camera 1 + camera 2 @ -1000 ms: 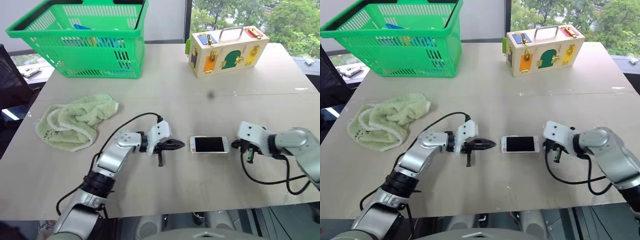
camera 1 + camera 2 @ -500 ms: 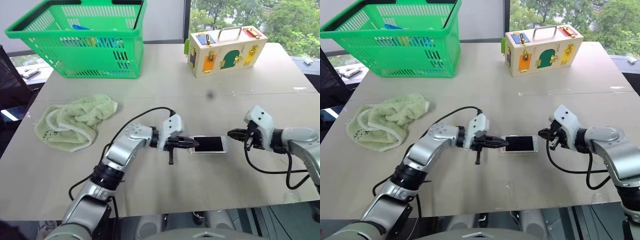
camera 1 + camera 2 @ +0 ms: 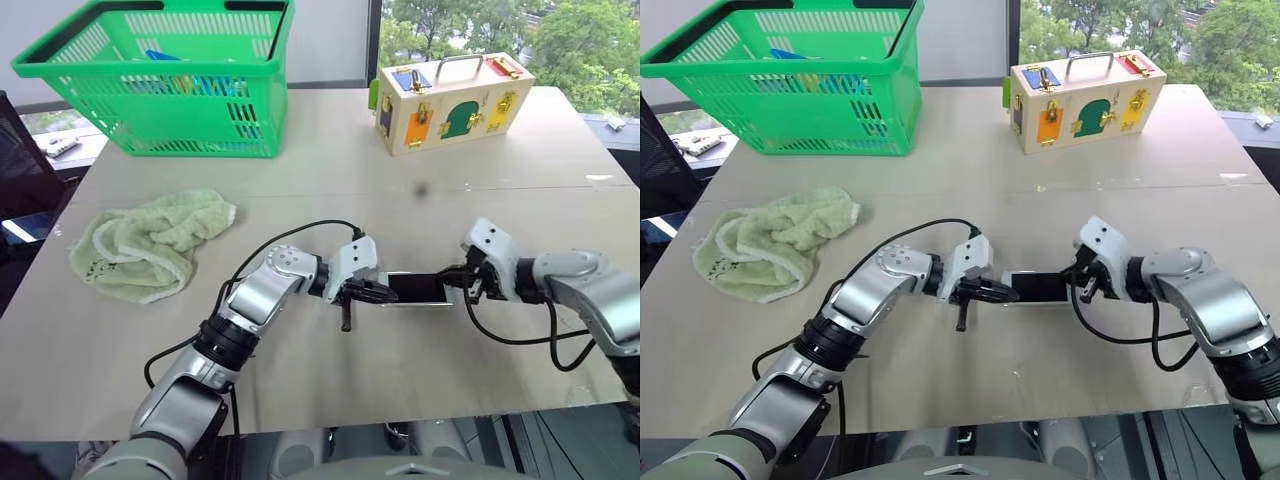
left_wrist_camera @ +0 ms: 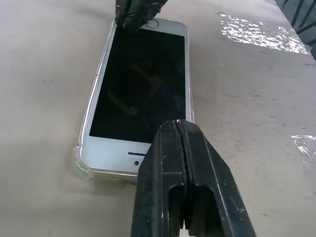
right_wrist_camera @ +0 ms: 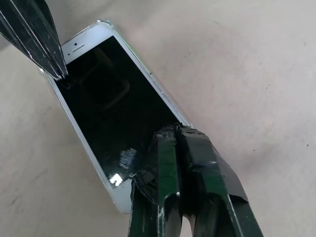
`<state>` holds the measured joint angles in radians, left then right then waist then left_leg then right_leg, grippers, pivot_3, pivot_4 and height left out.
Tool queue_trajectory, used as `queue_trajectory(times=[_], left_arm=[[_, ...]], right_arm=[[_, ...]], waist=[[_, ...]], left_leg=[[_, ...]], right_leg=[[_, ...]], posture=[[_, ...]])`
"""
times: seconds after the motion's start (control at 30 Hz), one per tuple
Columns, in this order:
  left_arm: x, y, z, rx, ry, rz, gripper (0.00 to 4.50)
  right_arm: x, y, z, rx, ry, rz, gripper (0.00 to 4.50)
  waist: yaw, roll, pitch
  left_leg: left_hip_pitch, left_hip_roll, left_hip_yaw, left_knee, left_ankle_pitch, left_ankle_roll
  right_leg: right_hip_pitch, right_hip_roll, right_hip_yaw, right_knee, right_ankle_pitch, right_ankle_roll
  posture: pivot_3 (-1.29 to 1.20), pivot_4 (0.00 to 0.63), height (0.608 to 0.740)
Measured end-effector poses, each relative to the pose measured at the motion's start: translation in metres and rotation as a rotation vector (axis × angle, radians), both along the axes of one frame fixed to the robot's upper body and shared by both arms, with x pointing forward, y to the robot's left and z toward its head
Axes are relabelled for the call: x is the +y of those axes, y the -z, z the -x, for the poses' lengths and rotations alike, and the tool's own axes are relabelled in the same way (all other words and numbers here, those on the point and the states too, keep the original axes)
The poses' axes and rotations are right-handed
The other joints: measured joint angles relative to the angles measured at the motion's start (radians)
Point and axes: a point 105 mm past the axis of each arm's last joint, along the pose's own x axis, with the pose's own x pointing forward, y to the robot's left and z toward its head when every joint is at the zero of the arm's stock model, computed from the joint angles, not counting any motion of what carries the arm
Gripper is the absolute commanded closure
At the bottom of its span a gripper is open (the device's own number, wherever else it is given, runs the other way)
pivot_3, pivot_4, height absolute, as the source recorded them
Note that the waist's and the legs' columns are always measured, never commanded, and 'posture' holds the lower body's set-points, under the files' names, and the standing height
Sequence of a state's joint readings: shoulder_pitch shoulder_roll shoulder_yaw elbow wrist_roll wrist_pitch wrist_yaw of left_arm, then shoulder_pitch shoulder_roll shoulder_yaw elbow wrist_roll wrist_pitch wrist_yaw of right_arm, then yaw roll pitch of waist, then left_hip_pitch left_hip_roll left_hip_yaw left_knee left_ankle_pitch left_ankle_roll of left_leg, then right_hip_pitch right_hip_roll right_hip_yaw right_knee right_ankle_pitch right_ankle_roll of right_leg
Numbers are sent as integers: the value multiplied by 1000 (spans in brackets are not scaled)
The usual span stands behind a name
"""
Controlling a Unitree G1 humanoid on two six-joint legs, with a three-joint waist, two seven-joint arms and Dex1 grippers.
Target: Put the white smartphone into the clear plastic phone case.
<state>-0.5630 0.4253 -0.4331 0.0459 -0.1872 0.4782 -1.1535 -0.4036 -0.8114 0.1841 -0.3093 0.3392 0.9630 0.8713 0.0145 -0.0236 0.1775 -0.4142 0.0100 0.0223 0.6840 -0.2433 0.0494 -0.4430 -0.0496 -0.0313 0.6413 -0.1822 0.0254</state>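
Left wrist view: white smartphone with dark glass screen (image 4: 140,91) lying face up inside thin clear plastic phone case (image 4: 78,159), mid-table near the front edge. Left gripper (image 4: 180,133) and right gripper (image 5: 173,136), both pinched together empty, pressing opposite ends. Seemingly seated; only final pressing left.

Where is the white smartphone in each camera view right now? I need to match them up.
Left eye: white smartphone low centre, between both end effectors.
Right eye: same, low centre.
Left wrist: upper centre, screen up.
Right wrist: upper left to centre.
Shared landmark: the shut left end effector at the phone's earpiece end.
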Motion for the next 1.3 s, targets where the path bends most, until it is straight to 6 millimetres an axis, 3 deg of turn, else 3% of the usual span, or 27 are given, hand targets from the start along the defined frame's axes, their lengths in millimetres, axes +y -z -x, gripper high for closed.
queue_trajectory(times=[0.2, 0.47, 0.6, 0.67, 0.83, 0.97, 1.07, 1.3], left_arm=[[-2, 1, -1, -4, -9, -2, 4500], [-4, 1, -3, -18, -23, -3, 4500], [-3, 4, -4, -9, -41, -12, 4500], [-4, 6, -4, -8, -46, -16, 4500], [-5, 8, -4, -4, -48, -20, 4500], [-7, 9, -4, -4, -46, -13, 4500], [-9, 7, -4, -11, -40, -5, 4500], [-7, 6, -6, -22, -40, 3, 4500]], right_arm=[[-12, 1, -6, 47, 30, 10, 4468], [-12, 12, -6, 116, -16, 66, 4468], [-8, 19, -8, 77, -73, 137, 4468], [-7, 22, -8, 66, -83, 157, 4468], [-8, 25, -9, -9, -125, 188, 4468], [-13, 19, -3, -23, -72, 0, 4468], [-18, 16, 7, -15, -63, -48, 4468], [-18, -15, 28, -37, -61, -149, 4468]], waist=[[1, -1, -2], [2, -6, -12], [0, -13, -24], [0, -14, -26], [-1, -11, -29], [0, -6, -25], [1, -3, -24], [1, -2, -22]], left_leg=[[1, -1, 0, 1, 0, 0], [2, -1, -3, 1, 0, 0], [4, 0, -4, 0, 0, 0], [13, 1, -4, -1, -1, -1], [17, 5, -6, -4, -4, -6], [15, 4, -3, -5, -3, -5], [15, 1, -3, -12, -1, -1], [10, 0, -2, -16, -1, 0]], right_leg=[[2, -2, -1, -1, 0, 0], [4, -2, -4, -2, 0, 0], [6, -3, -5, -3, 0, 0], [15, -6, -6, -6, 0, 0], [23, -12, -11, -17, 0, 0], [21, -15, -13, -17, 0, 0], [19, -15, -13, -17, 0, 0], [13, -9, -12, -16, -2, 2]], posture=[[0, 150, 740], [0, 150, 740], [0, 150, 740], [0, 150, 740], [0, 150, 740], [0, 150, 740], [0, 150, 740], [0, 150, 740]])
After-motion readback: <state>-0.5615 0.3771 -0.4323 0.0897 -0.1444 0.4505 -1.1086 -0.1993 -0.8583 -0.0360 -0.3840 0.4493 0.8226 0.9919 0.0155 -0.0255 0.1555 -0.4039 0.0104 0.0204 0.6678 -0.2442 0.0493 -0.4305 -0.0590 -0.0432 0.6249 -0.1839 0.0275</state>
